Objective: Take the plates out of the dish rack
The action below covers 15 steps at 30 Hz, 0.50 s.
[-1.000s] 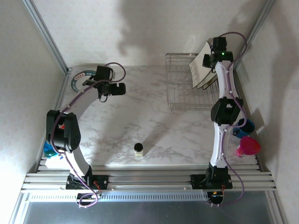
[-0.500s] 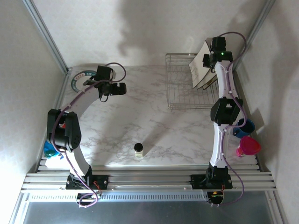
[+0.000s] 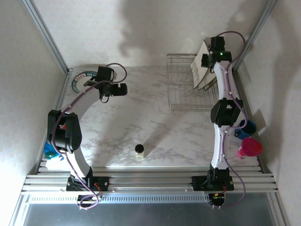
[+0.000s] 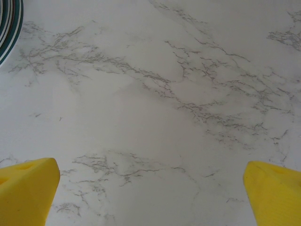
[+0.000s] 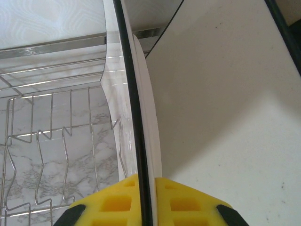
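at the far right of the dish rack (image 3: 181, 89), the right gripper (image 3: 209, 59) has just finished closing: a second ago its jaws were partly spread, now they're pressed onto the top edge of an upright square cream plate (image 3: 201, 70). the wrist has also crept slightly to the left in the top view, and the plate looks a touch more upright than before. my read: the grasp is made, the lift-out hasn't started, and the plate's lower edge is still down among the wires. in the right wrist view, the right gripper (image 5: 143, 188) has one yellow finger on each side of the plate's dark rim (image 5: 134, 117), which runs straight up from the pinch, so the grip looks centred on the edge. rack wires (image 5: 47, 141) sit to the left of it. a broad cream face lies just to the right; can't tell if that's a second plate. the left gripper (image 3: 123, 89) hasn't moved. it hangs over the bare marble table (image 3: 141, 117) with jaws spread wide and nothing between them (image 4: 150, 188), near a round teal-rimmed plate (image 3: 81, 80) that already lies flat at the far left, outside the rack, with its rim (image 4: 11, 28) showing in the left wrist view.
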Each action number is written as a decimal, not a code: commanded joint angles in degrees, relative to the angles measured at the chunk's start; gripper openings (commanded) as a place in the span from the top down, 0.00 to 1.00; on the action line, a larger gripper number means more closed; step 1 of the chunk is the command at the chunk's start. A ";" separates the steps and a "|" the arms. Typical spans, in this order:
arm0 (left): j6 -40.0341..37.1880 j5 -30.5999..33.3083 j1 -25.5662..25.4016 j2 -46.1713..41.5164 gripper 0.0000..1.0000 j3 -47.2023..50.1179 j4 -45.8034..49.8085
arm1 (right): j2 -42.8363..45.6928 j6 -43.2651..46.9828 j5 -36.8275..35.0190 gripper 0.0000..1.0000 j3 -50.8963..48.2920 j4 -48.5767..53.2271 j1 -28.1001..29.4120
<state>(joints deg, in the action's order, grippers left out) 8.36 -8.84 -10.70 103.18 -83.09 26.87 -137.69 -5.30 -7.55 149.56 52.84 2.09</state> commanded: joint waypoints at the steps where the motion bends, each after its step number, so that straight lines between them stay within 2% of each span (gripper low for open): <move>1: 0.52 0.07 -0.23 -0.61 0.00 -0.59 0.28 | 2.49 0.12 0.34 1.00 -0.67 -0.46 0.77; 15: 1.04 0.04 -0.24 -2.08 0.00 0.27 -0.12 | 8.85 -0.19 -0.49 1.00 -0.46 -1.55 1.06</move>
<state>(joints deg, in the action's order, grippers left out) 8.62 -8.86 -10.70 103.18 -83.09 26.85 -135.68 -5.32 -7.99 148.18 54.48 2.39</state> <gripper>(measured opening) 0.995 0.116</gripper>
